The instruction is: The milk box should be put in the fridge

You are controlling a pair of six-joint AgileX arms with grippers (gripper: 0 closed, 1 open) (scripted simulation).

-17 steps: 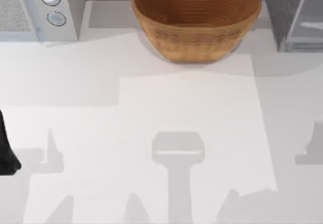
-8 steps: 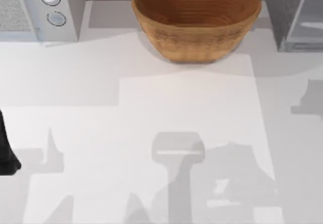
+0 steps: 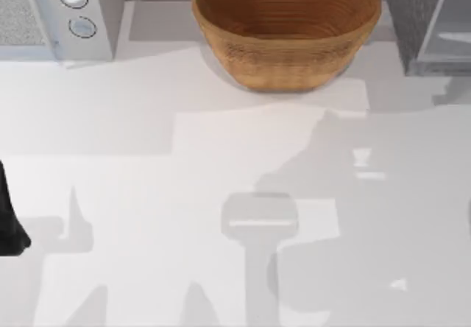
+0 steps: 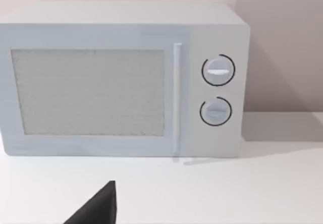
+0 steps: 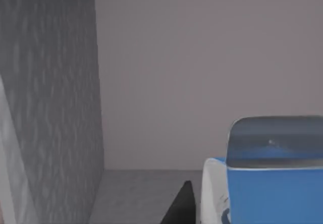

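The left arm (image 3: 9,220) is parked at the table's left edge; a dark finger tip (image 4: 98,206) of the left gripper faces the microwave (image 4: 123,80), and its finger opening cannot be determined. The microwave stands at the table's (image 3: 147,165) far left corner, the wicker bowl (image 3: 285,29) at far centre, the fridge (image 3: 430,21) at the far right corner. In the right wrist view the milk box (image 5: 267,183) sits close before the camera, with a speckled fridge wall and floor behind it. A dark finger (image 5: 181,206) of the right gripper lies just beside the carton; whether it is gripping cannot be determined
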